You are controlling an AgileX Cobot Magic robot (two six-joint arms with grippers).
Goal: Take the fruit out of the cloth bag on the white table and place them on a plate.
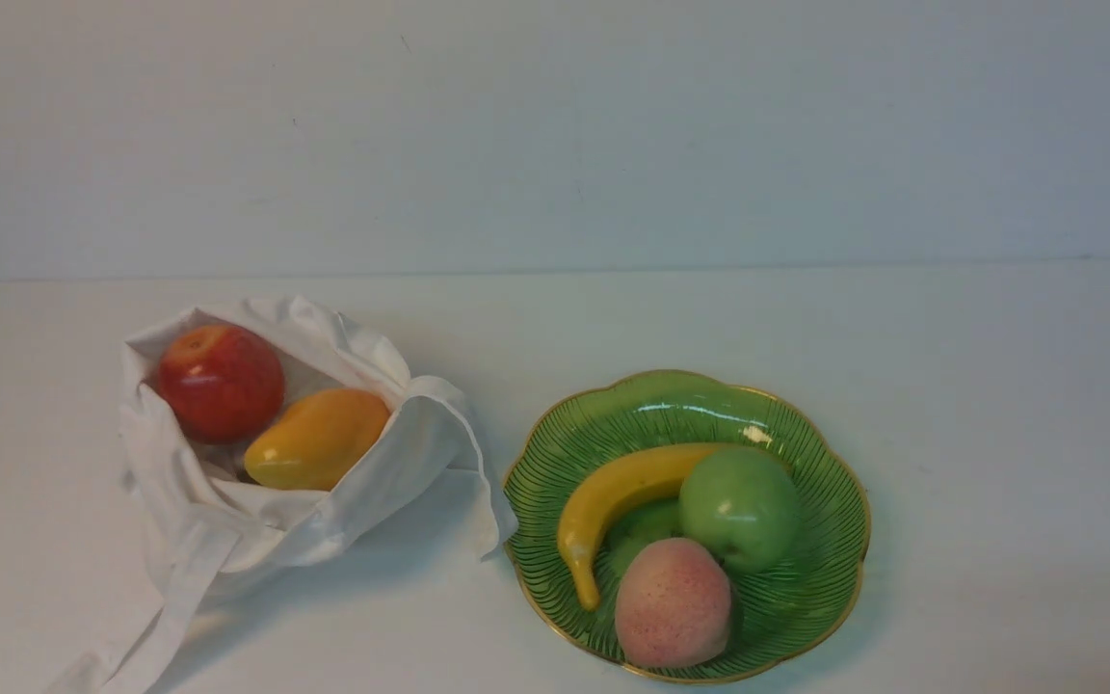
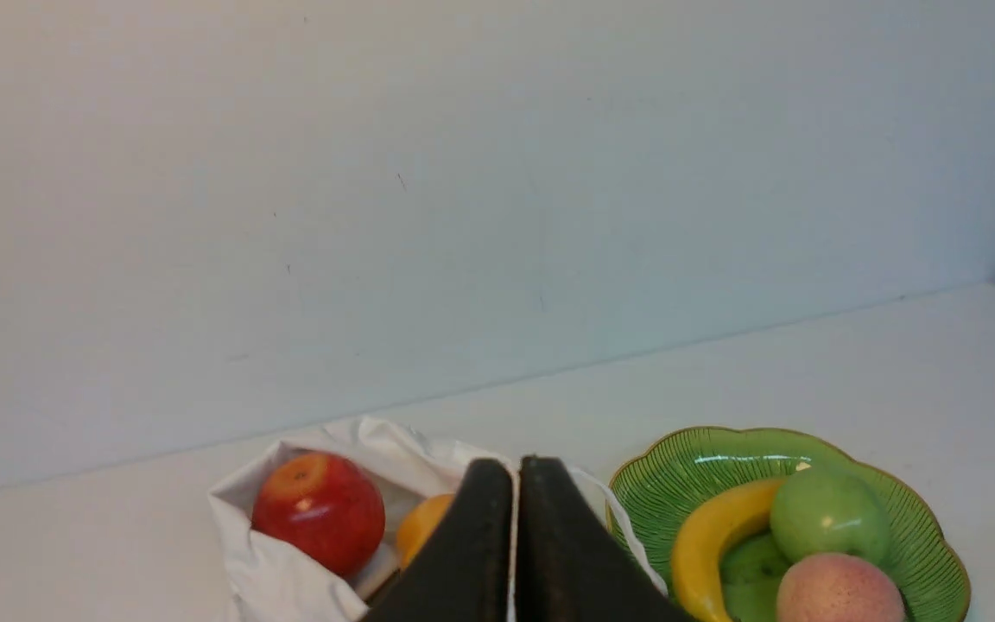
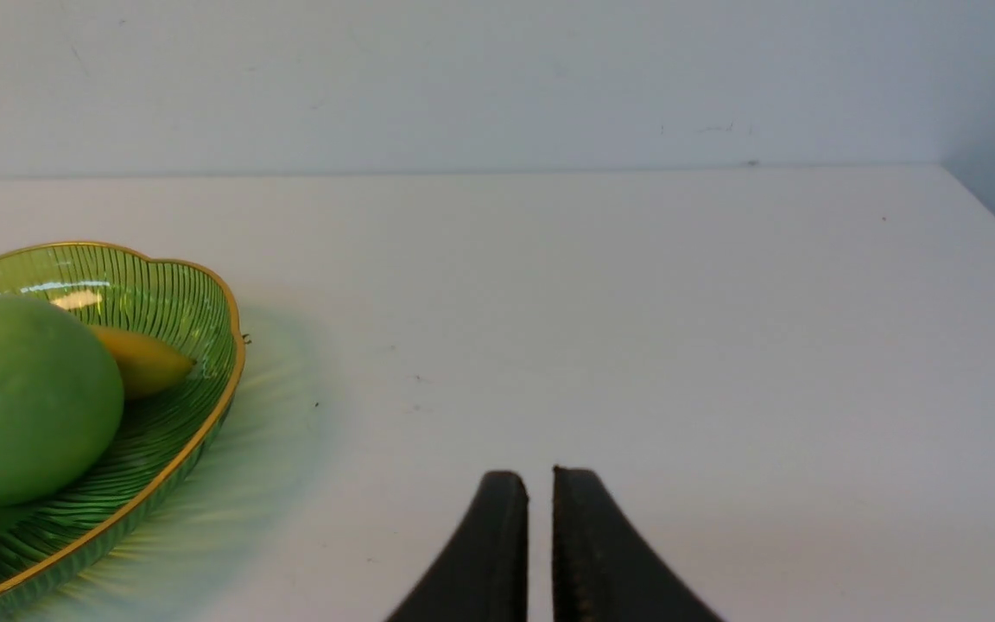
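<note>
Evidently, the left hand point(image 2: 516, 471) is closed, empty.

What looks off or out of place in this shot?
Nothing spilled or broken shows. The bag slumps open, one strap reaching the plate's rim, which could snag; the apple and mango sit inside it.

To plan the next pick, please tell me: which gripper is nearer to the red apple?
Left. The left gripper faces the bag holding the red apple; the right gripper is farther off, over by the plate.
</note>
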